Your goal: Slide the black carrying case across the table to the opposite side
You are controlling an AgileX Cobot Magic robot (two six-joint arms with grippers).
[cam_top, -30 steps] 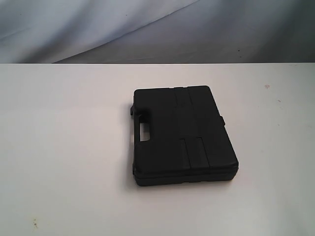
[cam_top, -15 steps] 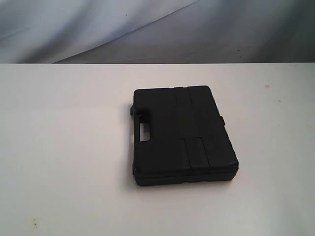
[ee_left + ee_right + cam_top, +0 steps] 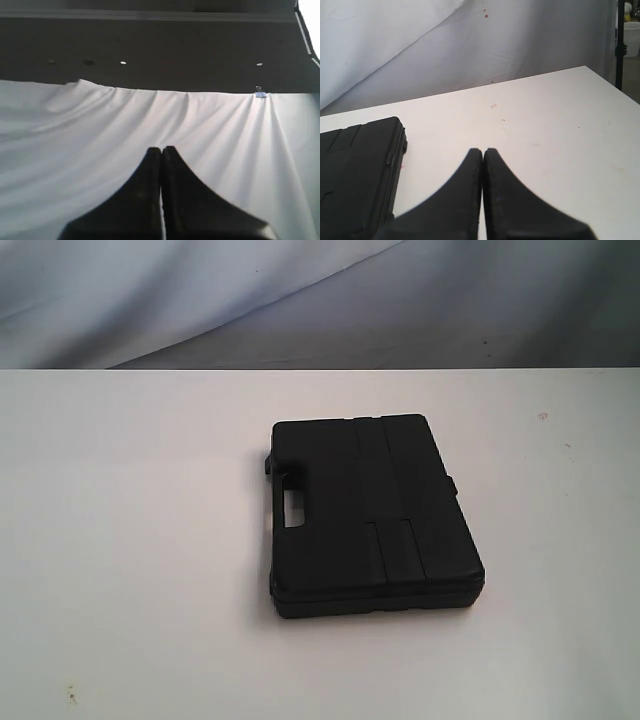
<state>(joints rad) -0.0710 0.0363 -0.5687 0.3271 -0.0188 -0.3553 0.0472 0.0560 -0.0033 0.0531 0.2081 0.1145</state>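
Left gripper (image 3: pixel 161 150): fingers pressed together, nothing held; faces a draped white cloth (image 3: pixel 75 130). Black carrying case (image 3: pixel 372 515): closed, lying flat on the white table (image 3: pixel 130 540), with the handle cutout (image 3: pixel 294 508) on its left edge. Right gripper (image 3: pixel 483 151): fingers closed together, empty; over the table near the case, not touching it.

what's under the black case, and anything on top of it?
The black case lies flat and closed on the white table; its top is bare. The tabletop beneath it and its contents are hidden.
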